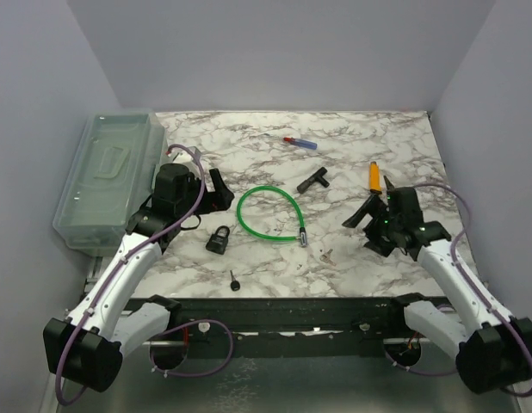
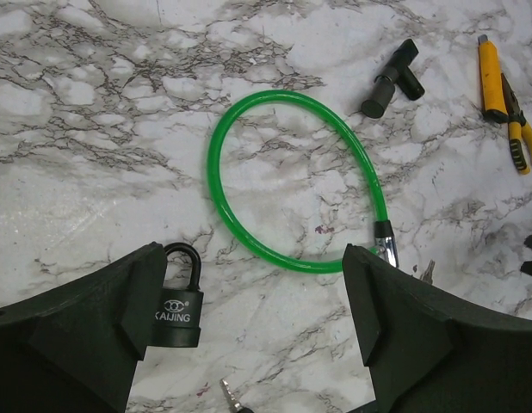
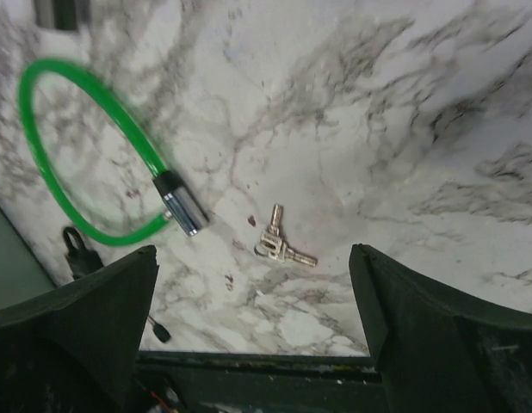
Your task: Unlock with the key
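A black padlock [image 1: 219, 238] lies flat on the marble table, its shackle closed. In the left wrist view the padlock [image 2: 178, 305] is partly hidden behind the left finger [image 2: 94, 335]. A black-headed key [image 1: 235, 282] lies nearer the front edge; only its tip [image 2: 231, 397] shows in that view. A pair of small silver keys [image 3: 286, 245] rests on the marble ahead of my right gripper [image 3: 253, 292], which is open and empty. My left gripper [image 2: 249, 292] is open too, hovering above the table with nothing in it.
A green cable lock [image 1: 270, 213] loops mid-table, its metal end [image 3: 182, 206] near the silver keys. Farther back lie a black T-shaped tool [image 1: 314, 180], orange-handled pliers [image 1: 374, 176] and a small screwdriver [image 1: 300, 143]. A clear plastic box [image 1: 111, 176] stands at the left edge.
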Motion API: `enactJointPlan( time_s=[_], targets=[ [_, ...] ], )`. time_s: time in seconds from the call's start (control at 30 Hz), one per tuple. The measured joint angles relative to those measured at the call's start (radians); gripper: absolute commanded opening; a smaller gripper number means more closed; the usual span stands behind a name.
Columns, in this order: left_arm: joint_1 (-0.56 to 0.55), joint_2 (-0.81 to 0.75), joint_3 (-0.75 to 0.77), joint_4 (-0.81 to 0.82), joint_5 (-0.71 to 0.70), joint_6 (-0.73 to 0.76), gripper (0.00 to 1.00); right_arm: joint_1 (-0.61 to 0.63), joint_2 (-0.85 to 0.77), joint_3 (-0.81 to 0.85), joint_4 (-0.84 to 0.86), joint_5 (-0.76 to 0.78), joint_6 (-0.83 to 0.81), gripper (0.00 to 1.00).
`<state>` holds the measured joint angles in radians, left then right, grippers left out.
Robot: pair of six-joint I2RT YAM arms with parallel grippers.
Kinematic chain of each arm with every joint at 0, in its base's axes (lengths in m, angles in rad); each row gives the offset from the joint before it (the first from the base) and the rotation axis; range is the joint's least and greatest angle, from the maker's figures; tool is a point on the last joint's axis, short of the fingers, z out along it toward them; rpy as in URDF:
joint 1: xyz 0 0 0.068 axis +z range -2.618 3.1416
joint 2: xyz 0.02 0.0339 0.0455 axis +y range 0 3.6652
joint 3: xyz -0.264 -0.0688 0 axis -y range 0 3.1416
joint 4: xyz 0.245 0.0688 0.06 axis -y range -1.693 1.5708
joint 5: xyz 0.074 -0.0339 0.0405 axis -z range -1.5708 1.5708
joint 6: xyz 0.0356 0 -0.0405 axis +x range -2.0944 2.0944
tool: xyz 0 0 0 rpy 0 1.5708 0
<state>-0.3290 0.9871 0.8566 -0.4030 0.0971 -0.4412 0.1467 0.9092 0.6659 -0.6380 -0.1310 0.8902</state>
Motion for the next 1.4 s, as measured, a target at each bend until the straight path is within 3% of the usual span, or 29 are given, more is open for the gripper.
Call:
enactJointPlan(
  time_s=[0.17, 0.27, 0.4, 0.8, 1.07, 1.4],
  targets=[
    [0.000, 0.000, 0.003, -0.006, -0.017, 0.006, 0.89, 0.277, 0.210, 0.023, -0.011, 0.115, 0.068, 1.00],
    [-0.001, 0.000, 0.003, -0.010, -0.027, 0.009, 0.89, 0.372, 0.281, 0.055, -0.015, 0.158, 0.107, 0.99],
    [-0.003, 0.000, 0.003, -0.013, -0.041, 0.011, 0.89, 0.417, 0.335, 0.068, -0.009, 0.203, 0.153, 0.95],
    [-0.005, -0.008, 0.003, -0.027, -0.064, 0.012, 0.88, 0.507, 0.530, 0.117, -0.008, 0.281, 0.219, 0.66],
    [-0.006, -0.010, 0.003, -0.034, -0.065, 0.012, 0.88, 0.510, 0.598, 0.170, -0.011, 0.338, 0.219, 0.57],
    [-0.006, -0.010, 0.003, -0.043, -0.066, 0.013, 0.88, 0.554, 0.649, 0.203, -0.027, 0.369, 0.222, 0.55]
  ],
)
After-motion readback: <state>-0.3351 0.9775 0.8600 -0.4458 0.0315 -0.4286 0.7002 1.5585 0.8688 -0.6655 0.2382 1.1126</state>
